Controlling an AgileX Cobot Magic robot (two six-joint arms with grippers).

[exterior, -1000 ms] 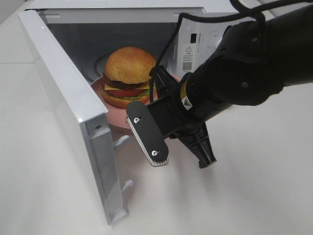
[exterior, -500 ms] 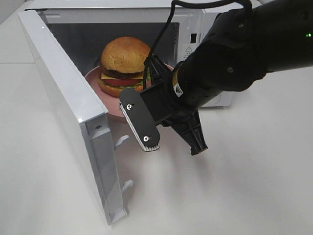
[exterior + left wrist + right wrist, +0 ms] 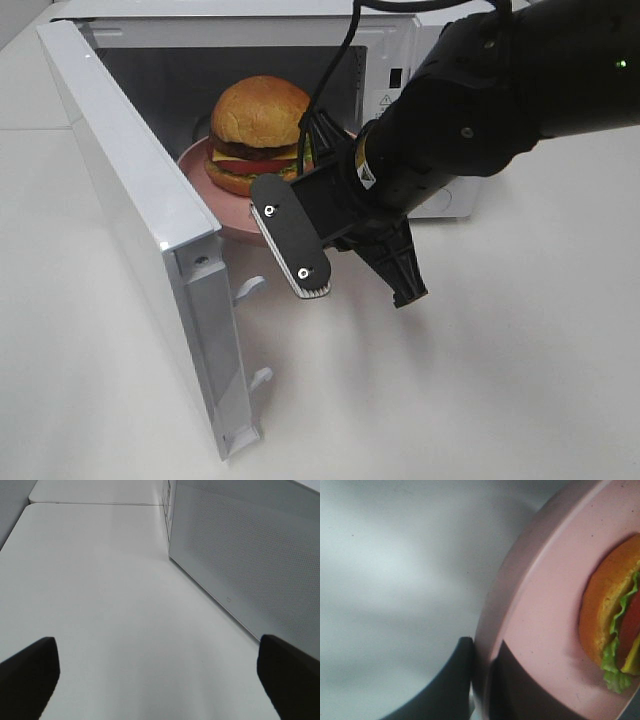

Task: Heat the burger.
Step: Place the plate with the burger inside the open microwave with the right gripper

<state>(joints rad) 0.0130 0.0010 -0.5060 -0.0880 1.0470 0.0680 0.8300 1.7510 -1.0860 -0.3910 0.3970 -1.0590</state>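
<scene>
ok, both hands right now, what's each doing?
Left hand: open, holding nothing.
Right hand: shut on the rim of the round pink plate carrying the tan-bunned burger.

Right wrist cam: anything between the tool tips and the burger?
Only bare pink plate. The right tool pinches its rim; the burger sits further in. Right wrist view shows it.

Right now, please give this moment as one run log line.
right gripper: shut on plate rim | burger: on plate | plate: partly inside open microwave | left gripper: open, empty
</scene>
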